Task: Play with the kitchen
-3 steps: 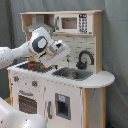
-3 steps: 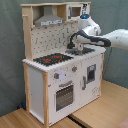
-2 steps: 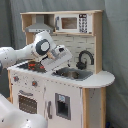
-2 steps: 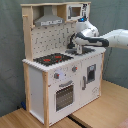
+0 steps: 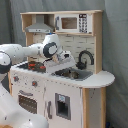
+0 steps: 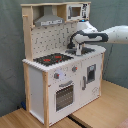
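— Jaws: what is their state?

— Wide open. In both exterior views the gripper (image 5: 66, 60) (image 6: 78, 48) is in sight above the counter, but its tip blends into the dark shapes behind it, so the gap is hard to see.

— And the kitchen (image 5: 60, 75) (image 6: 62, 65)?

— It stands directly under and around the jaws. The sink (image 5: 73, 74) lies just below them; the black faucet (image 5: 84, 57) rises just beyond them, towards the first exterior view's right. The stovetop (image 5: 31, 65) (image 6: 54, 59), with its red rings, lies beside them on the other side, under the arm's white wrist.

— Above the jaws?

— The grey hood (image 5: 41, 27) (image 6: 50, 21) and the small microwave (image 5: 74, 23) (image 6: 77, 10) sit on the upper shelf. Below them, on the front face, are the knobs (image 6: 56, 76) and the oven door (image 5: 27, 102) (image 6: 65, 95), closed.

— Contact?

— The jaws appear close to the faucet; they are not touching it.
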Controlling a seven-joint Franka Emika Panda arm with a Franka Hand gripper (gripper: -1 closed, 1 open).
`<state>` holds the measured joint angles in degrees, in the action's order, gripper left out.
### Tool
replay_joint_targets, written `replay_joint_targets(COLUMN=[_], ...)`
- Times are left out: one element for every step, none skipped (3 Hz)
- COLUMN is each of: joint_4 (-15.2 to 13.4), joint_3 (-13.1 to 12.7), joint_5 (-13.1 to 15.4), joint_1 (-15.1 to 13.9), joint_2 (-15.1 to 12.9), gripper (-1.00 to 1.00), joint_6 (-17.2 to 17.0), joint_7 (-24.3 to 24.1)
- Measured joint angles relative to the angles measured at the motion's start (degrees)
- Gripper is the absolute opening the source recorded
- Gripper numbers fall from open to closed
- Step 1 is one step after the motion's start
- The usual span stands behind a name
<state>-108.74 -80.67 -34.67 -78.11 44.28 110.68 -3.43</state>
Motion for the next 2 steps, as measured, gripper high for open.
replay_joint_targets(joint_4=[0.87,2.78], joint_3=[-3.38,-5.28], joint_5=[0.0,0.0], joint_1=[-3.09,-5.29], joint_2=[-2.51,-3.16], gripper=[1.0,1.0], joint_6=[0.0,-1.79], joint_7=[2.55,6.77])
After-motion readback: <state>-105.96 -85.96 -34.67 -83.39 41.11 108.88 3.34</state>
